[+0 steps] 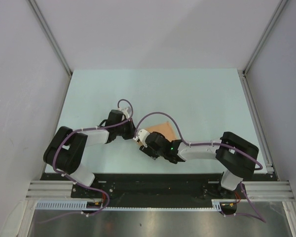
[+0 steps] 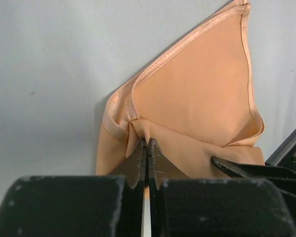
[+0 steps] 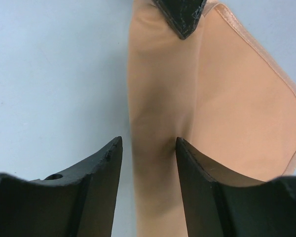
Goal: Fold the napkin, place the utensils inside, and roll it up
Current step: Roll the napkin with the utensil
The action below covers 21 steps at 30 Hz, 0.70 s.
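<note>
Napkin lies as soft, hemmed peach cloth, seemingly triangular.

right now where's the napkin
The napkin lies near the middle of the table in the top view. The left gripper is shut on its folded edge, and the right gripper straddles a fold with open fingers.

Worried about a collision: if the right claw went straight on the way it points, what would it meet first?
The napkin, lying between the right claw's fingers; beyond that, probably the left claw's fingertip, though depth is unclear.
</note>
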Motion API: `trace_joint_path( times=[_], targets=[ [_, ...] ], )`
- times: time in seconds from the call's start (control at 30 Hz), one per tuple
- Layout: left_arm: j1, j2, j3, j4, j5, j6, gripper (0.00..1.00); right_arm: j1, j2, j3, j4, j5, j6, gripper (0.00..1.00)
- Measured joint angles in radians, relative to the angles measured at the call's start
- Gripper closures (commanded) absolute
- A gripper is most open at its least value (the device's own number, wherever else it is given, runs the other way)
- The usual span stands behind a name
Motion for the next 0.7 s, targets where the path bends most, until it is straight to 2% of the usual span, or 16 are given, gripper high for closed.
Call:
trace_joint_path(
  times=[0.33,0.7],
  targets=[
    [0.000,0.002,0.011,-0.003,0.002,0.006,0.99,-0.063,0.039,0.011,0.006,-0.065,0.002,0.47],
    [0.013,-0.021,0.056,-0.034,0.002,0.007,0.68,-0.103,0.082,0.055,-0.008,-0.113,0.040,0.46]
  ],
)
